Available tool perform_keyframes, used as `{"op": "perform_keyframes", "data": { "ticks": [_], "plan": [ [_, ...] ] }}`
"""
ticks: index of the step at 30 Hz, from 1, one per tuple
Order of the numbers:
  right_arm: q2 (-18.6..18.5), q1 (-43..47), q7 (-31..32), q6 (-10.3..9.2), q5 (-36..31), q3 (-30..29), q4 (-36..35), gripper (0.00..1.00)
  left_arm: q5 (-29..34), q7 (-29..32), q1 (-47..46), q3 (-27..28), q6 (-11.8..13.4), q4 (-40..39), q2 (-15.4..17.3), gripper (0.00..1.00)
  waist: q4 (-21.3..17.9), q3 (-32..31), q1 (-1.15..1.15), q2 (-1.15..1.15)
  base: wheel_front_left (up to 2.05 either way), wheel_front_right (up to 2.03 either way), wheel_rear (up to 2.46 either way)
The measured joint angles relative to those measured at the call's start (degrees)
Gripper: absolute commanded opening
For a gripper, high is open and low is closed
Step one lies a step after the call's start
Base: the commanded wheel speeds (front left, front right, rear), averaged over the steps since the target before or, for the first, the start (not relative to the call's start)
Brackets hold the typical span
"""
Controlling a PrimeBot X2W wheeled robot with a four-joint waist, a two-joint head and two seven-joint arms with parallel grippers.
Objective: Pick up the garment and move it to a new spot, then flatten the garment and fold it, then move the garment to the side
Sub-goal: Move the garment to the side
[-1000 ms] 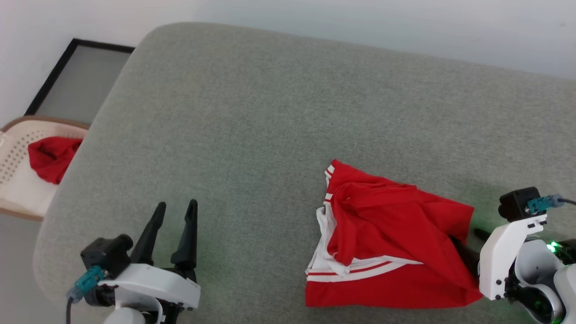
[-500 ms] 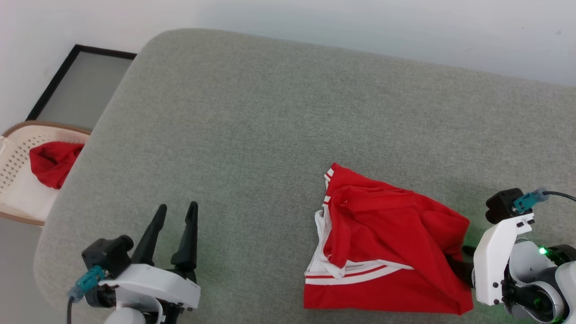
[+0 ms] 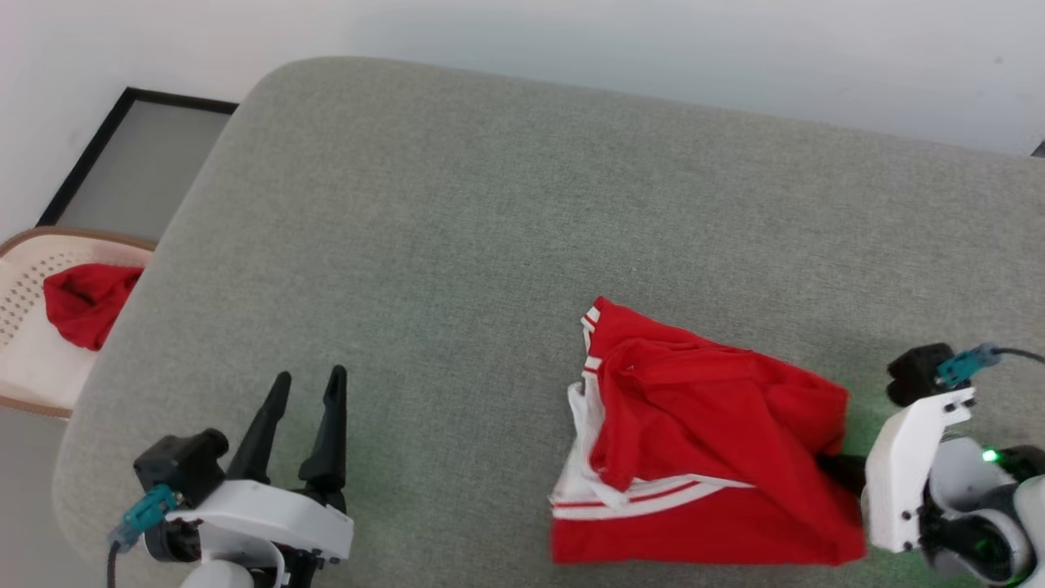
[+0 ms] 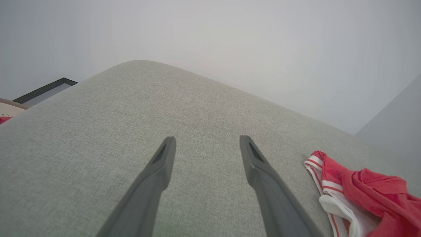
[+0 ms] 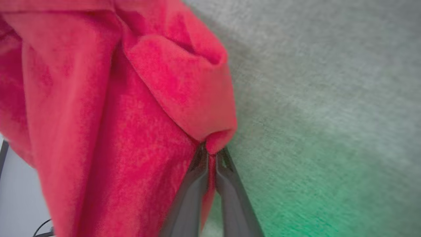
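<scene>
Garment (image 3: 710, 441): one; cloth (image 3: 82, 302), probably one

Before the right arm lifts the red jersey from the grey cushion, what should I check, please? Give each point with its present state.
1. Right claw shut on a fold of the red jersey: ok.
2. Left claw open and apart from the jersey: ok.
3. Bare room on the grey cushion for a new spot: ok.
4. Jersey lying flat: not ok, it is crumpled, with the white trim bunched at one side.
5. Number of cloth layers in the grip: cannot tell.
</scene>
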Motion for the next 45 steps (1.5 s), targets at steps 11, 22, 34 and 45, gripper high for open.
{"op": "perform_keyframes", "data": {
  "ticks": [11,22,34,45],
  "plan": [
    [-4.75,-1.92,-0.32,-0.24,-0.96,-1.49,-1.09,0.0,-0.62,0.18,1.24,0.03,0.34,-0.4,0.23,1.0,-1.36,-2.4,0.0,0.0,0.0,0.0,0.0],
    [-13.92,-8.09,-1.54,-0.25,-2.13,-1.1,-2.82,0.0,-0.59,0.26,2.46,-0.14,1.07,-1.72,0.69,1.0,-3.61,-3.92,0.0,0.0,0.0,0.0,0.0],
    [-21.94,-16.37,-5.82,-0.25,-3.18,1.22,-0.1,0.0,1.07,0.0,1.5,-0.68,0.46,-2.47,-0.42,1.0,-5.8,-2.39,0.0,0.0,0.0,0.0,0.0],
    [-29.62,-23.35,-12.77,-0.25,-9.51,2.9,6.2,0.0,3.85,-0.2,-1.43,0.65,-0.99,-4.23,-2.22,1.0,-6.95,1.93,0.0,0.0,0.0,0.0,0.0]
  ]
}}
